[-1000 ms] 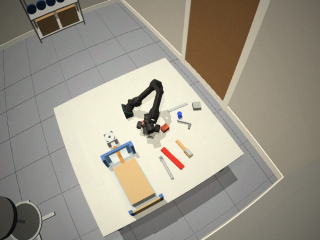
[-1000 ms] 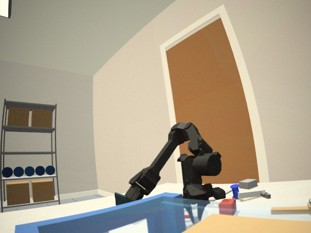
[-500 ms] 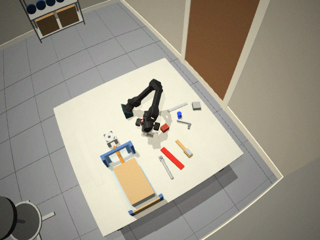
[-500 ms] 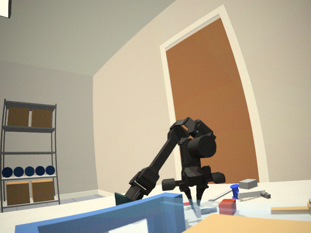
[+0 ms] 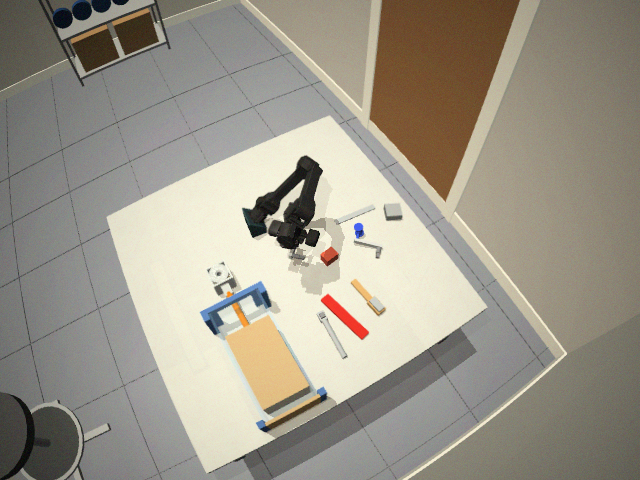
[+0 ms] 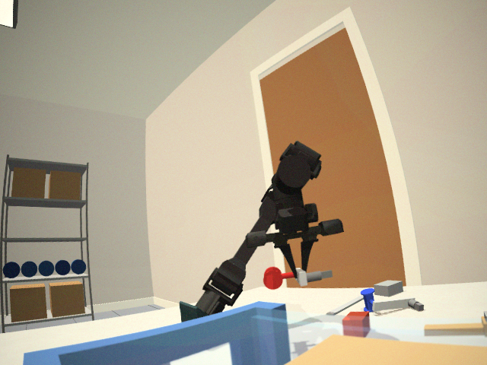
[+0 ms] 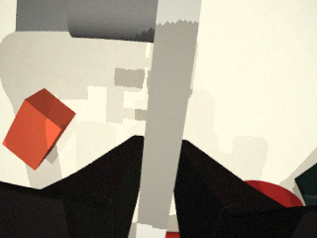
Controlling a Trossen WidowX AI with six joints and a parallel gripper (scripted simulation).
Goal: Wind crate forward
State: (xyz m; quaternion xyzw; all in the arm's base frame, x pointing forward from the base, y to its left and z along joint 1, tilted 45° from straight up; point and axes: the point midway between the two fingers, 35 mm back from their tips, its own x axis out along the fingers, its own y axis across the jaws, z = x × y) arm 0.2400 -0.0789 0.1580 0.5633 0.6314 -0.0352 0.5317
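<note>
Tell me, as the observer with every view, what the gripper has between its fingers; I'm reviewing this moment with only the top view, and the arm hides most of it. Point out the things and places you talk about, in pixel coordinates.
Observer: The wrist view shows the gripper (image 5: 295, 249) (image 6: 299, 271) (image 7: 158, 149) closed across a flat grey bar (image 5: 297, 256) (image 6: 302, 277) (image 7: 168, 109).
Operator: From above I can't make out a knob. Is there one on that piece?
Observer: Yes, the exterior view shows a round red knob (image 6: 272, 277) on a red stem to one side of the bar.
Operator: And the key end, is it pointing down?
Observer: No. In the exterior view the grey shaft (image 6: 315, 276) lies roughly level, its narrower tip pointing away from the knob.
</note>
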